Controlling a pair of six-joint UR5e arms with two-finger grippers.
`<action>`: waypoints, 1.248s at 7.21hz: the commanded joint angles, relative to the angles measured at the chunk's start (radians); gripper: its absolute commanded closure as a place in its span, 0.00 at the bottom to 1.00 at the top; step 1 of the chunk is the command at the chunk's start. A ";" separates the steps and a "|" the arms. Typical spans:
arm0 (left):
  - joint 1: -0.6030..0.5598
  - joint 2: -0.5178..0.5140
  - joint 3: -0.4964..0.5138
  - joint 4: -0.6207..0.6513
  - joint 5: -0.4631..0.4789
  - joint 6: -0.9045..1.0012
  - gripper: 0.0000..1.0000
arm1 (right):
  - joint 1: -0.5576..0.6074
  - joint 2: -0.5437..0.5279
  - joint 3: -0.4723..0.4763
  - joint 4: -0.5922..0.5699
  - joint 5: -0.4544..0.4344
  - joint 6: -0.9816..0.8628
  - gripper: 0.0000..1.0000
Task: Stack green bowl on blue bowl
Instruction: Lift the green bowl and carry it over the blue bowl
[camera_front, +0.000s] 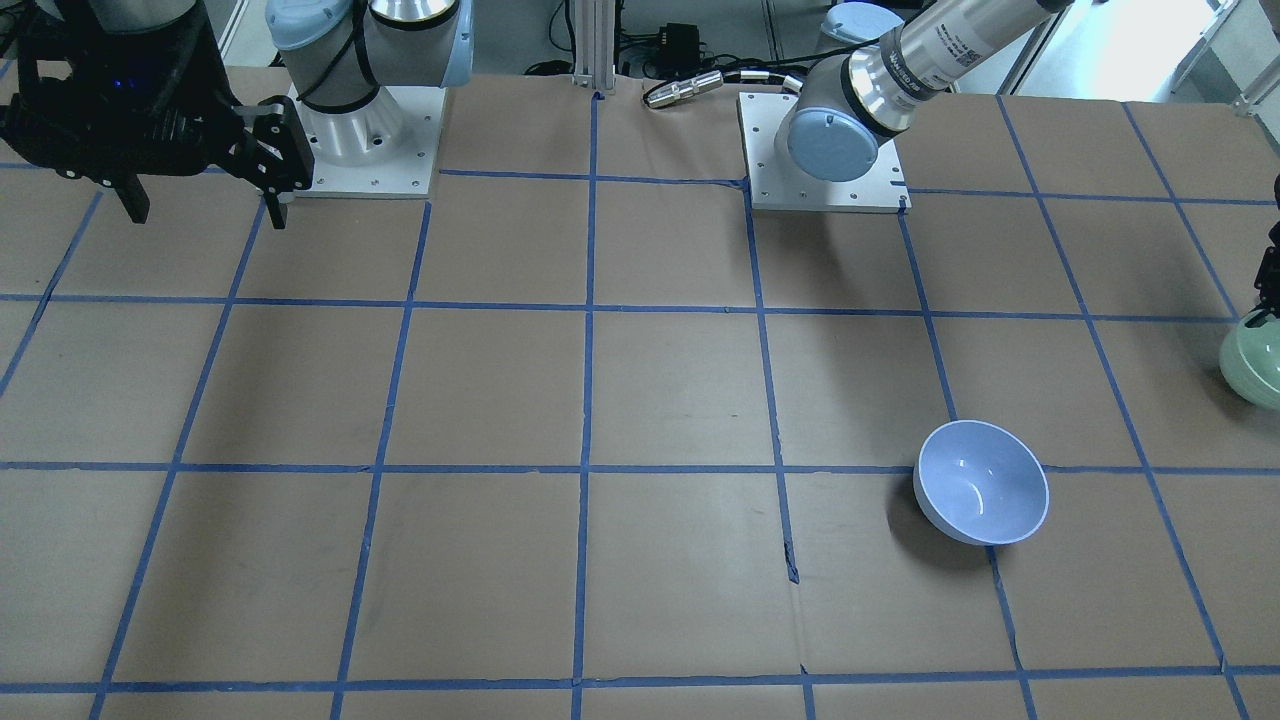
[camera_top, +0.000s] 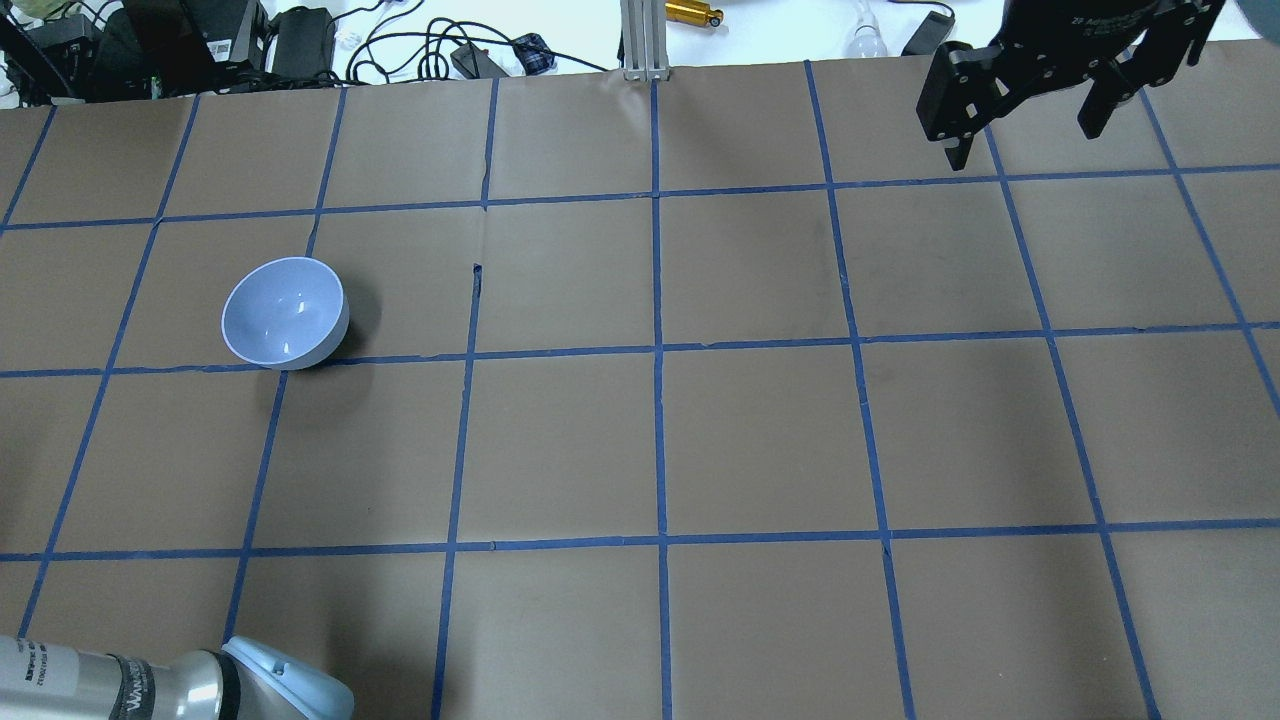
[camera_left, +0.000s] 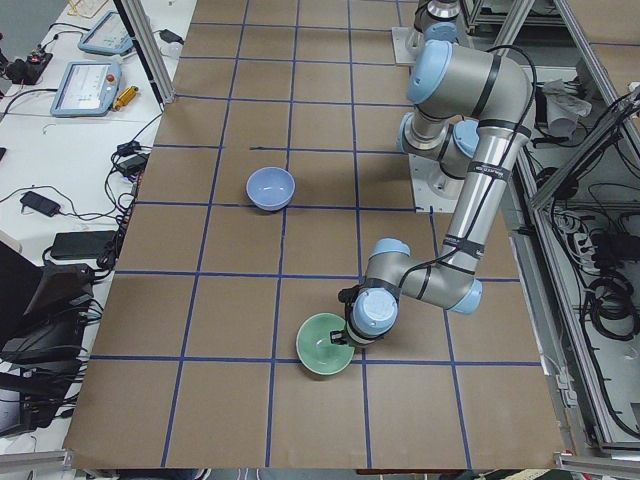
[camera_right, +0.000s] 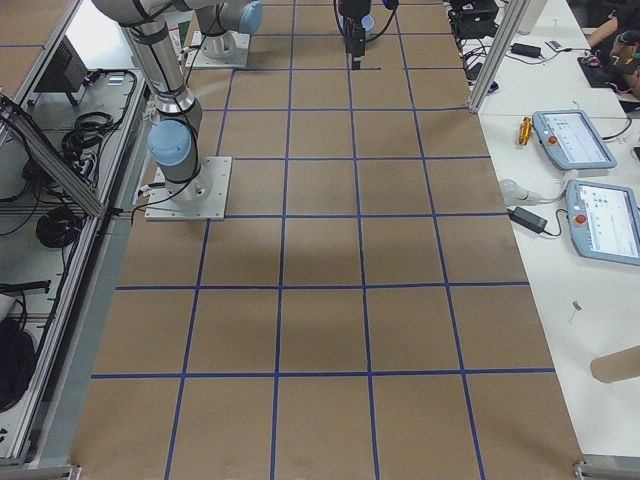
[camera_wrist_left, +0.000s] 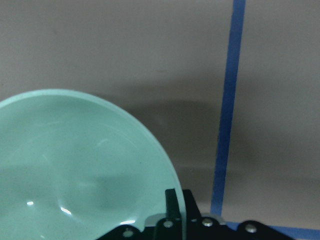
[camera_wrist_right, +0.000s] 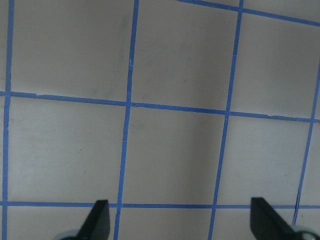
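Observation:
The green bowl (camera_wrist_left: 75, 170) fills the lower left of the left wrist view. My left gripper (camera_wrist_left: 177, 206) is shut on its rim, one finger (camera_wrist_left: 171, 200) showing inside it. The bowl (camera_left: 324, 345) is at the near end of the table in the exterior left view, and at the right edge of the front-facing view (camera_front: 1254, 362), tilted. The blue bowl (camera_top: 284, 313) stands upright and empty on the table, also in the front-facing (camera_front: 982, 482) and exterior left views (camera_left: 270, 187). My right gripper (camera_top: 1020, 95) is open and empty, high over the far right corner.
Blue tape lines grid the brown table (camera_top: 660, 440). The arms' base plates (camera_front: 820, 150) sit at the robot's edge. Cables and boxes (camera_top: 300, 40) lie beyond the far edge. My left arm's elbow (camera_top: 200, 685) shows at the lower left.

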 joint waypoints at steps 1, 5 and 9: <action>0.000 0.005 0.000 0.000 -0.016 0.002 1.00 | 0.000 0.000 0.000 0.000 0.000 0.000 0.00; 0.000 0.040 0.000 -0.008 -0.032 0.004 1.00 | 0.000 0.000 0.000 0.000 0.000 0.000 0.00; -0.061 0.143 0.005 -0.055 -0.029 -0.015 1.00 | -0.001 0.000 0.000 0.000 0.000 0.000 0.00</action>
